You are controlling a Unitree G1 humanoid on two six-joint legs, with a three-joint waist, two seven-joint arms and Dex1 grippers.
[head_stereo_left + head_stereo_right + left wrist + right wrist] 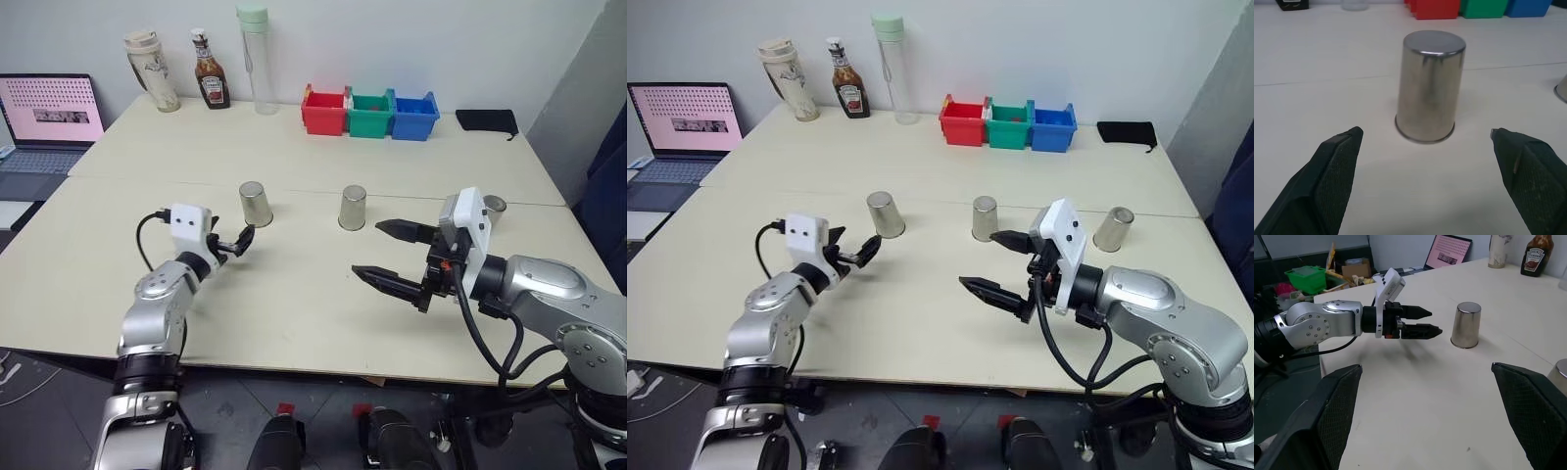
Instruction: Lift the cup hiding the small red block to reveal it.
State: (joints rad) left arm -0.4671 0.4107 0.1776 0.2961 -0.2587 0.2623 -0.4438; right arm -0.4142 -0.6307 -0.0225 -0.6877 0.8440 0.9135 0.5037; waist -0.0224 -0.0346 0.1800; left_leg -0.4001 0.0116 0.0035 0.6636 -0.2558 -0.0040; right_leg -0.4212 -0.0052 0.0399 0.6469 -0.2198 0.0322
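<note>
Three look-alike silver cups stand upside down in a row on the table [294, 313]: a left cup [256, 204], a middle cup [353, 208] and a right cup [1114, 228]. The small red block is hidden. My left gripper [238, 242] is open and level, pointing at the left cup [1431, 88] from just short of it, one finger to each side of the cup's line. My right gripper [366, 249] is open and empty, raised above the table in front of the middle cup and pointing left. The right wrist view shows the left gripper [1435, 321] beside the left cup [1466, 325].
Red [323, 110], green [370, 114] and blue [414, 116] bins line the table's back. Behind the cups at the far left stand a tumbler [152, 70], a sauce bottle [211, 70] and a tall clear bottle [257, 59]. A laptop [44, 122] sits at the left, a black pouch [487, 120] at the back right.
</note>
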